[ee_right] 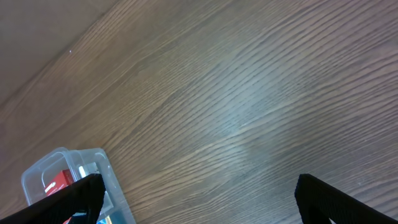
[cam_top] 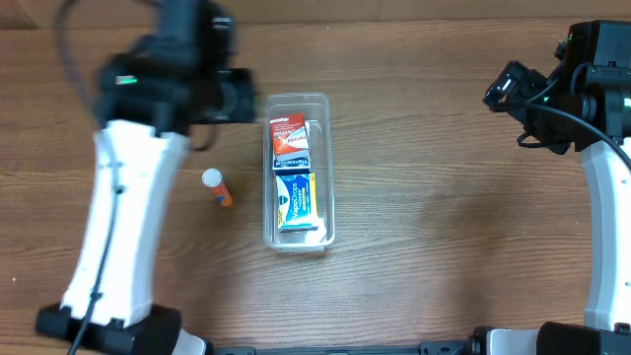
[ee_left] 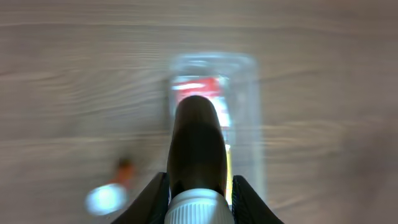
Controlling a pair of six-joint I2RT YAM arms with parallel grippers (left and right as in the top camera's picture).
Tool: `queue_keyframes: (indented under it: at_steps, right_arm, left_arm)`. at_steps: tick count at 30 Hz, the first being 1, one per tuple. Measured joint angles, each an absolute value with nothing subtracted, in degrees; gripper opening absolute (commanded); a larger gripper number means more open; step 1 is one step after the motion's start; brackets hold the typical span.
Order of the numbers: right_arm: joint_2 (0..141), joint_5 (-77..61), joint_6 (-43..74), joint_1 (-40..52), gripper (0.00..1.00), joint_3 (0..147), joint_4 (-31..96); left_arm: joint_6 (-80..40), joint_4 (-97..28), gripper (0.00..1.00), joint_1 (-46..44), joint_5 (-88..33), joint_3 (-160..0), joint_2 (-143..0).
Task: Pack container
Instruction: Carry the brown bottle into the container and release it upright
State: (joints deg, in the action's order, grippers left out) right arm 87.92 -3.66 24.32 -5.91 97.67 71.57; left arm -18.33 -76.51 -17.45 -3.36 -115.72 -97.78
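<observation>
The clear container (cam_top: 328,168) lies lengthwise at the table's middle. It holds a red and white box (cam_top: 287,131), a dark blue box (cam_top: 291,158) and a blue and yellow box (cam_top: 294,199). My left gripper (cam_top: 235,99) hovers just left of the container's far end. In the left wrist view it (ee_left: 198,202) is shut on a dark brown bottle (ee_left: 198,140) with a white ribbed cap, above the blurred container (ee_left: 249,118). My right gripper (cam_top: 508,94) is open and empty far to the right. Its wrist view (ee_right: 199,205) shows the container's corner (ee_right: 62,163).
A small orange tube with a white cap (cam_top: 217,187) lies on the wood left of the container, and it also shows blurred in the left wrist view (ee_left: 111,191). The table is brown wood (cam_top: 434,197).
</observation>
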Motion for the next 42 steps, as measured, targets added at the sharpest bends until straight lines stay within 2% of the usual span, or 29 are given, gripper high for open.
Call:
queue_keyframes:
  at_steps: [3,7,15,16,18,20,23,28,34,39,42]
  right_arm:
    - [87.9,-3.7,24.3,-5.9,1.0,97.7,71.5]
    - [87.9,-3.7,24.4,-5.9,1.0,97.7,71.6]
    - [87.9,-3.7,24.3,-5.9,1.0,97.7,71.6]
    - [87.9,-3.7,24.3,-5.9,1.0,97.7,71.6]
    - [87.9,-3.6,24.3,-5.9,1.0,97.7,71.5]
    - [87.9,-3.7,24.3,-5.9,1.0,97.7,71.6]
    - [87.9,-3.7,24.3,-5.9,1.0,97.7,71.5]
    - [87.9,-3.7,24.3,-5.9,1.0,97.7,71.6]
    - [87.9,-3.6,24.3,-5.9,1.0,97.7,71.6]
    - [87.9,-3.7,24.4,-5.9,1.0,97.7,71.5]
    - [87.9,-3.7,24.4,-5.9,1.0,97.7,71.5]
  left_arm:
    - [-22.3,-74.4,0.07,-24.3,-1.5,-115.7,-103.3]
    - [-27.1,-71.3,0.07,-28.2,-0.1,-115.5,-111.5]
    - [-32.8,-68.4,0.1,-29.2,1.1,-115.4,-120.8]
    - [-33.1,-68.4,0.13,-29.2,1.1,-115.4,-121.2]
    - [-33.5,-68.5,0.38,-29.2,1.1,-115.4,-121.8]
    - [-33.7,-68.5,0.46,-29.2,1.1,-115.4,-122.0]
    - [-34.2,-68.5,0.43,-29.2,0.9,-115.4,-122.0]
    - [-31.6,-73.6,0.45,-28.4,-1.5,-119.0,-122.0]
    - [-26.3,-88.2,0.57,-25.6,-1.2,-138.6,-122.2]
    - [-22.2,-93.6,0.53,-21.4,0.8,-148.2,-121.7]
    - [-19.7,-96.6,0.63,-19.2,4.1,-148.2,-121.8]
